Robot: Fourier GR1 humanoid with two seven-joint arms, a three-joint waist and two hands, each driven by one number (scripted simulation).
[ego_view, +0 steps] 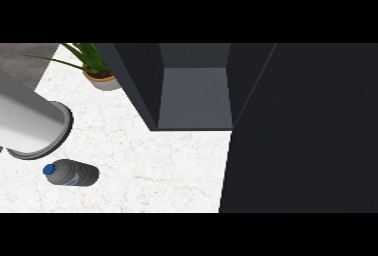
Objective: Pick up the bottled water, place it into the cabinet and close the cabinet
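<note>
The bottled water (71, 173) stands upright on the white marble counter (155, 165) at the lower left, its blue cap on top. Right of it stands the dark cabinet (193, 95), open, with a bare grey shelf inside. The cabinet's door (303, 130) is swung out and fills the right side of the view. A thick grey cylinder stands at the left edge just above the bottle, apart from it. Neither hand shows.
A potted plant (97, 72) with long green leaves stands at the back left, beside the cabinet's left wall. The open door's edge runs down to the counter's front at the right.
</note>
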